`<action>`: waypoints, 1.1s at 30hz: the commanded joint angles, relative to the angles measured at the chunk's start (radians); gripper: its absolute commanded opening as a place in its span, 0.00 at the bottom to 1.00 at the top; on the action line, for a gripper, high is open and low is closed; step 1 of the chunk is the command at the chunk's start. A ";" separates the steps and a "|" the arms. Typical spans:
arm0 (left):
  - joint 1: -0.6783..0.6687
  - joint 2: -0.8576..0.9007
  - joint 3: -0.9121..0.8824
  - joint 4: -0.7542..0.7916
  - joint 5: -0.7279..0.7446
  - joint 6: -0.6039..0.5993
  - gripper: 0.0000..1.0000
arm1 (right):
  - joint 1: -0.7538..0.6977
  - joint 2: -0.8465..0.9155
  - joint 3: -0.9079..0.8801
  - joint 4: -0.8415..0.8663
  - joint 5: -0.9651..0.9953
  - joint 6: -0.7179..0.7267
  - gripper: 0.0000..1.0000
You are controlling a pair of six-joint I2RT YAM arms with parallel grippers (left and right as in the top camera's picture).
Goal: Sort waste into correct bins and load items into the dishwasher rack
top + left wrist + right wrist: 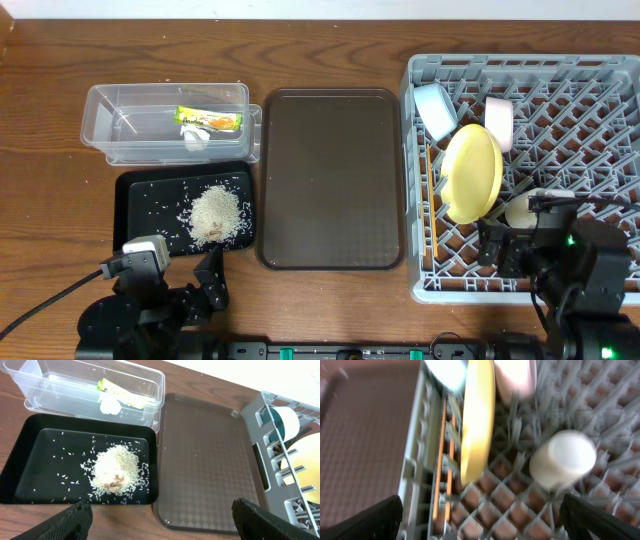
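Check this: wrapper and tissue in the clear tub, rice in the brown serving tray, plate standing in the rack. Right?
One slip, per the overhead view: the rice sits in the black tray, not the brown serving tray. Correct otherwise: wrapper and tissue in the clear tub, yellow plate standing in the rack.

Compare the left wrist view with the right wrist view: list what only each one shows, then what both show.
Only the left wrist view shows the clear tub holding the snack wrapper and the tissue, and the black tray with the rice scraps. Only the right wrist view shows the white cup and the chopsticks along the rack wall. Both show the grey rack, the yellow plate standing on edge in it, the white bowl, and part of the brown serving tray, blurred in the right wrist view.
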 commanded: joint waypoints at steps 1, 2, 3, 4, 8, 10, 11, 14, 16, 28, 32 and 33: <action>-0.002 -0.001 -0.006 -0.002 -0.002 -0.008 0.92 | 0.026 -0.092 -0.070 0.114 -0.018 -0.076 0.99; -0.002 -0.001 -0.006 -0.002 -0.002 -0.008 0.92 | 0.032 -0.124 -0.101 0.161 -0.018 -0.090 0.99; -0.002 -0.001 -0.006 -0.002 -0.002 -0.008 0.92 | 0.041 -0.158 -0.135 0.206 -0.018 -0.099 0.99; -0.002 -0.001 -0.006 -0.002 -0.002 -0.008 0.92 | 0.051 -0.200 -0.177 0.253 -0.018 -0.108 0.99; -0.002 -0.001 -0.006 -0.002 -0.002 -0.008 0.92 | 0.082 -0.357 -0.337 0.405 -0.013 -0.110 0.99; -0.002 -0.001 -0.006 -0.002 -0.002 -0.008 0.92 | 0.088 -0.426 -0.417 0.493 -0.010 -0.110 0.99; -0.002 -0.001 -0.006 -0.002 -0.002 -0.008 0.92 | 0.089 -0.447 -0.444 0.526 -0.009 -0.110 0.99; -0.002 -0.001 -0.006 -0.002 -0.002 -0.008 0.92 | 0.095 -0.517 -0.557 0.676 -0.005 -0.110 0.99; -0.002 -0.001 -0.006 -0.002 -0.002 -0.008 0.92 | 0.095 -0.549 -0.629 0.769 -0.005 -0.110 0.99; -0.002 -0.001 -0.006 -0.002 -0.002 -0.008 0.93 | 0.096 -0.558 -0.763 0.830 -0.059 -0.167 0.99; -0.002 -0.001 -0.006 -0.002 -0.002 -0.008 0.92 | 0.095 -0.558 -0.763 0.834 -0.059 -0.158 0.99; -0.002 -0.001 -0.006 -0.002 -0.002 -0.008 0.92 | 0.095 -0.558 -0.763 0.833 -0.058 -0.158 0.99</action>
